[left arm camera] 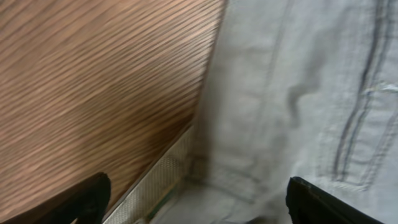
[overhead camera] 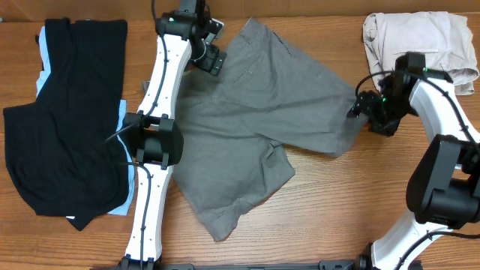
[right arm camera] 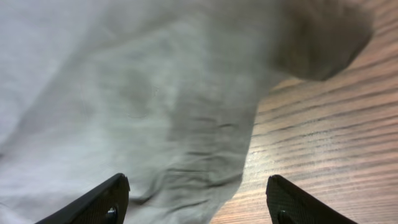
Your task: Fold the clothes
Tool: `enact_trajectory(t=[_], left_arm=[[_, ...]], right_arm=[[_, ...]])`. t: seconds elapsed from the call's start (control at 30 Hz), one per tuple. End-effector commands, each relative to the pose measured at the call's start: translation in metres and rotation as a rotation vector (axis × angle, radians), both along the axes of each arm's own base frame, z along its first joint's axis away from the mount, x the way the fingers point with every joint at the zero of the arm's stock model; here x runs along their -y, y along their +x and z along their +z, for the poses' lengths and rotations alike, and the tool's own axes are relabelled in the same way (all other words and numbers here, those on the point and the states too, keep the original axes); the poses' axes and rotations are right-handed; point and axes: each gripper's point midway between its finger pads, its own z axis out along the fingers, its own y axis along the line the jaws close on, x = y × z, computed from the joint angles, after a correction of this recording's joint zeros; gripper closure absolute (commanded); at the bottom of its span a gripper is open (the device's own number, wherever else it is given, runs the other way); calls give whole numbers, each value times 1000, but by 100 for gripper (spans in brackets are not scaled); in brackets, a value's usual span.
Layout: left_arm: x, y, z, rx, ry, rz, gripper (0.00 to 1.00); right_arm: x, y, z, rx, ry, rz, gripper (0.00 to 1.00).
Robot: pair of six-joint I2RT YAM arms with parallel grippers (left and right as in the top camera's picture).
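Observation:
The grey shorts (overhead camera: 255, 112) lie spread on the wooden table, waistband toward the back left, one leg toward the right and one toward the front. My left gripper (overhead camera: 212, 60) is open near the middle of the waistband; the left wrist view shows its fingers (left arm camera: 198, 202) either side of the waistband with pale lining (left arm camera: 155, 180) showing. My right gripper (overhead camera: 358, 111) is open at the right leg's edge; the right wrist view shows its fingers (right arm camera: 196, 202) straddling the hem (right arm camera: 155, 112).
A black garment lies over a light-blue one at the left. Beige folded shorts (overhead camera: 420, 41) sit at the back right corner. Bare wood (overhead camera: 330, 217) shows in front of the shorts.

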Motion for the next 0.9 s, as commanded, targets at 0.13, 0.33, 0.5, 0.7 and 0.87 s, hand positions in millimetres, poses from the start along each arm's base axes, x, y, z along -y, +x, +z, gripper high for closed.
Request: enact_trajectory(t=[0.13, 0.33, 0.5, 0.7, 0.87], left_arm=[[-11, -16, -29, -95, 28, 26, 25], [-57, -25, -55, -132, 249, 224, 30], [-98, -36, -55, -157, 345, 449, 21], [-137, -70, -59, -321, 296, 599, 8], [-147, -92, -62, -468, 136, 639, 0]], right_arm=[[-20, 10, 48, 107, -13, 80, 26], [-41, 9, 52, 112, -9, 125, 26], [-59, 8, 52, 108, -10, 163, 25], [-70, 6, 49, 84, -53, 138, 23], [-79, 2, 49, 74, -54, 159, 23]])
